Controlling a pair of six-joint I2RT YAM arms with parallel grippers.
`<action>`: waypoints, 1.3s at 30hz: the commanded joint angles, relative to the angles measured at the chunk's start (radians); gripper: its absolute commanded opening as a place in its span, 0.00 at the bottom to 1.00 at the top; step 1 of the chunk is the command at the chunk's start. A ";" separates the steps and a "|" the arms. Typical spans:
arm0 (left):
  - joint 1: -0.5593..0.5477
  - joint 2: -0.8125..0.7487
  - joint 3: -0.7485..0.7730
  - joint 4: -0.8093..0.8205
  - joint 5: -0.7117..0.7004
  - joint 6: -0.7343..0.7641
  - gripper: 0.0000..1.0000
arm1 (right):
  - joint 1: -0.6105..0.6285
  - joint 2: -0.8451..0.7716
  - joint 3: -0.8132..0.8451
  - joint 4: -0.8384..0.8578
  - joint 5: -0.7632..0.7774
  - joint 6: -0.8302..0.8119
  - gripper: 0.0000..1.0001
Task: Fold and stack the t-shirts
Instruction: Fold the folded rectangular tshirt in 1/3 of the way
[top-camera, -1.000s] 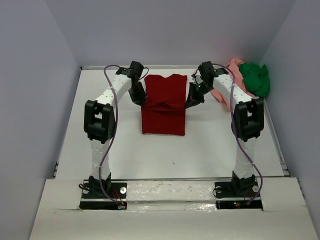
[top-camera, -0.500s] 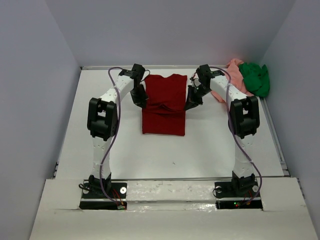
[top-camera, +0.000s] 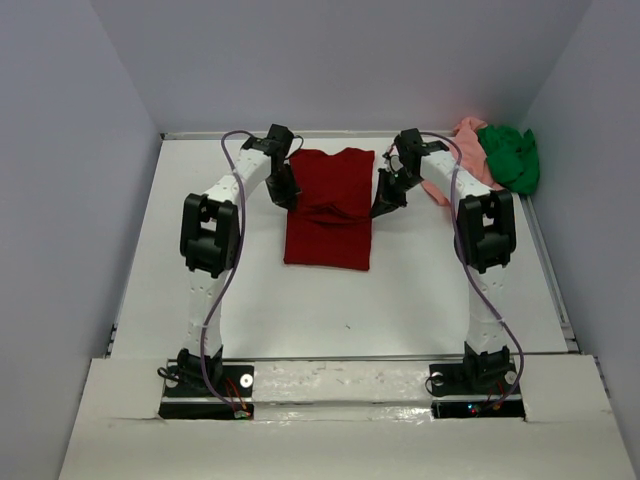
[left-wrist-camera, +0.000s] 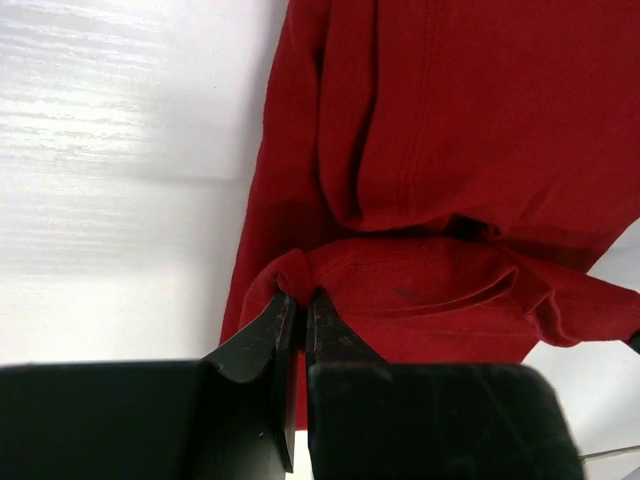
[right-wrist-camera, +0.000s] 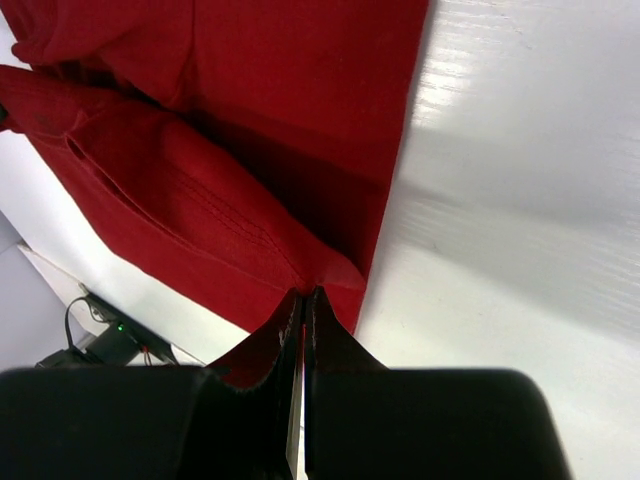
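Top external view: left pincer (top-camera: 285, 190) down at the left edge of the dark red t-shirt (top-camera: 328, 235), which lies lengthwise on the white counter (top-camera: 420, 290). From the left wrist, seen nipped nearly shut on a raised fold of that red cloth. Right pincer (top-camera: 386, 200) at the shirt's right edge, pressed tight on a thin pinch of the same cloth. Further right, well apart from the red shirt: salmon pink t-shirt (top-camera: 445, 185) crumpled, bright green t-shirt (top-camera: 510, 155) bunched and touching its right side.
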 joint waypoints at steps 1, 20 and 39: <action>-0.004 0.008 0.078 -0.001 0.007 0.018 0.00 | -0.009 0.001 0.051 0.040 0.014 -0.016 0.00; -0.004 -0.066 0.044 0.006 -0.091 -0.020 0.76 | -0.027 -0.061 0.025 0.155 0.061 -0.013 0.41; -0.004 -0.488 -0.479 0.239 0.015 -0.031 0.00 | -0.007 -0.289 -0.458 0.520 -0.204 0.211 0.00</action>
